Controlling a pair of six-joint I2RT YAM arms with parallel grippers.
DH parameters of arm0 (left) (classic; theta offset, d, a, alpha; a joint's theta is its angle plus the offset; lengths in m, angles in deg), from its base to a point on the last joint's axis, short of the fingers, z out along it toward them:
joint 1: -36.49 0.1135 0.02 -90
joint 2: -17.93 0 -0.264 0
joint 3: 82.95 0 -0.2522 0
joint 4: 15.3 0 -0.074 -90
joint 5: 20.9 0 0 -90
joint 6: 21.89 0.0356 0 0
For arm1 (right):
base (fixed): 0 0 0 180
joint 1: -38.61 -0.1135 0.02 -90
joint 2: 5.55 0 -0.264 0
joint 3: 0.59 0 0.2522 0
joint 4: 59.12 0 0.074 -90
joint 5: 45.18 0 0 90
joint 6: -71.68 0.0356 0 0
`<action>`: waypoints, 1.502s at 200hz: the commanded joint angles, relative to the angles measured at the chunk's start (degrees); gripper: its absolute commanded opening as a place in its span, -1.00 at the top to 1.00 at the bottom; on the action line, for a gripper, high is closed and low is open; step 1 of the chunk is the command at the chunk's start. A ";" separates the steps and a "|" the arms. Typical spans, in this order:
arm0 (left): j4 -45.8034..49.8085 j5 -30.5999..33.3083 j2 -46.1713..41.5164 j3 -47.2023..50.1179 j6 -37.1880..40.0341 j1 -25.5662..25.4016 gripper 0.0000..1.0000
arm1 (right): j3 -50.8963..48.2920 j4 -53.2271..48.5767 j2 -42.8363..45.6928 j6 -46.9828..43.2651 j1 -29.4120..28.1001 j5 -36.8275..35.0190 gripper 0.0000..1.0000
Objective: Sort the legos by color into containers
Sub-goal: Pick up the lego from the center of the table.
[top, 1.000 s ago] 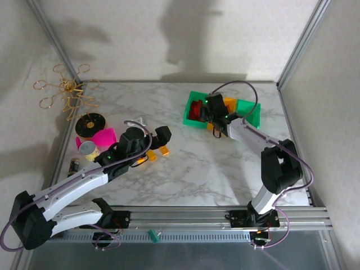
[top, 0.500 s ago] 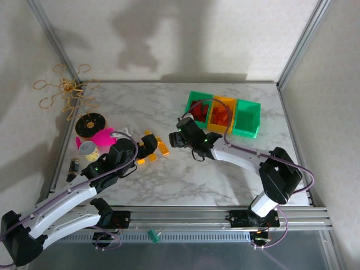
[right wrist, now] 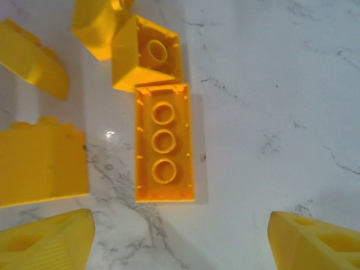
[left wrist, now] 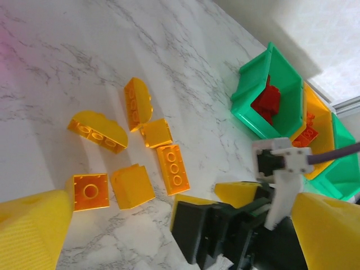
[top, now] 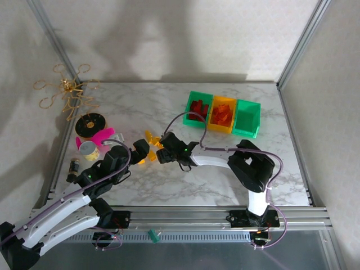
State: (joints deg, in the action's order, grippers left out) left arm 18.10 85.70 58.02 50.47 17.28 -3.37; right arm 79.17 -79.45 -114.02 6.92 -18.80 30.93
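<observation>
Our right gripper, spread wide and empty, hovers over a light, rigid yellow brick that we'd pinch across its long sides.

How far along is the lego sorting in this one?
Red bricks sit in the left green bin, orange ones in the middle bin. Nothing is held: the right hand hangs open over a long yellow brick, the left hand open nearby. Six yellow bricks remain on the table; the right green bin looks empty.
</observation>
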 commanded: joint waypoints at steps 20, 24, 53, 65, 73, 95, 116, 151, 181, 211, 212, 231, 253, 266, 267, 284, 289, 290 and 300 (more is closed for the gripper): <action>-0.41 1.84 -0.05 1.63 -1.34 0.77 -0.99 | 4.51 -1.44 -4.05 -3.07 -0.16 -3.80 -0.43; -0.46 1.86 0.20 1.49 -1.38 0.75 -0.99 | 5.12 -1.85 -4.62 -3.45 -0.16 -3.69 -0.42; -1.46 1.42 1.64 1.07 -0.76 0.83 -0.99 | 9.40 -4.12 -8.55 -5.56 -0.19 -3.61 -0.31; -1.30 1.51 2.18 0.74 -0.59 0.83 -0.99 | 10.60 -4.97 -9.75 -5.56 -0.20 -4.45 -0.23; -1.05 1.64 2.51 0.49 -0.59 0.83 -0.99 | 11.35 -5.36 -10.31 -5.67 -0.16 -4.65 -0.19; -1.54 1.64 2.57 0.54 -0.14 0.92 -0.99 | 12.34 -5.93 -11.82 -5.66 -0.18 -4.39 -0.09; -1.29 1.86 2.60 0.40 -0.06 1.03 -0.99 | 13.45 -7.41 -13.12 -5.16 -0.23 -5.30 0.04; -2.74 1.18 3.08 0.63 0.28 1.10 -0.99 | 12.06 -6.79 -12.02 -4.80 -0.10 -5.11 0.29; -2.36 0.80 3.87 -0.75 0.54 1.10 -0.99 | 11.26 -7.78 -9.75 -3.89 -0.11 -5.05 0.44; -3.41 0.36 3.83 -1.82 1.10 1.12 -0.99 | 8.36 -6.96 -4.97 -2.01 0.42 -3.65 0.46; -3.53 0.32 3.88 -1.86 1.13 1.11 -0.99 | 8.36 -6.96 -4.97 -2.01 0.42 -3.65 0.46; -5.23 -0.64 5.66 -3.57 3.06 1.10 -0.99 | 6.07 -7.14 -0.60 -1.06 0.82 -3.30 0.46; -6.46 -2.26 9.71 -5.90 4.49 1.10 -0.99 | 2.41 -7.14 5.07 0.76 1.68 -5.06 0.46; -8.11 -4.47 12.28 -7.08 4.99 1.10 -0.99 | -0.07 -7.05 8.95 2.17 2.93 -5.74 0.45; -8.25 -4.69 12.55 -7.17 5.06 1.10 -0.99 | -0.29 -7.05 9.23 2.27 3.05 -5.77 0.45; -11.53 -8.16 16.04 -8.16 6.12 0.94 -0.99 | -3.75 -6.62 14.15 3.73 5.70 -7.37 0.45; -12.30 -8.88 16.89 -8.43 6.24 0.84 -0.99 | -4.63 -6.66 15.34 4.15 6.72 -7.85 0.45; -12.45 -9.00 17.05 -8.51 6.26 0.84 -0.99 | -4.82 -6.68 15.63 4.22 6.88 -7.92 0.45; -13.86 -9.90 18.75 -9.11 6.33 0.75 -0.99 | -5.82 -7.11 17.58 4.87 9.62 -8.17 0.44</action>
State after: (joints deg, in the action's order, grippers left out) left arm 9.21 80.50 73.54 43.70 21.54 -2.78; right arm 76.39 -85.88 -100.84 8.38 -13.84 25.88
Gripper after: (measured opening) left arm 0.996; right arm 0.306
